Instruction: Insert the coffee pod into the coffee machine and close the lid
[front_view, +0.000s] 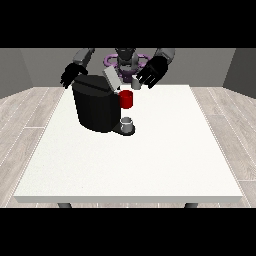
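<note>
Now the robot hand at the view's right (152, 71) hangs spread and empty above the coffee machine (96, 106), lid (110, 78) up. The small grey pod (135, 83) sits just beneath; pinch it squarely.

Soft, even light is falling over the whole scene, with no single lamp showing itself and no bright spot anywhere. The white table (150, 160) is taking the light flatly, its top reading as one pale sheet with almost no shading, while its front edge is turning a little greyer. The black coffee machine (95, 107) is staying very dark, its faces barely separating from one another, and only a faint shadow is lying at its base. The grey walls (20, 70) are sitting dimmer than the floor (25, 115). Nothing is glaring, and the straight lines of table and floor planks are holding straight out to the edges.
</note>
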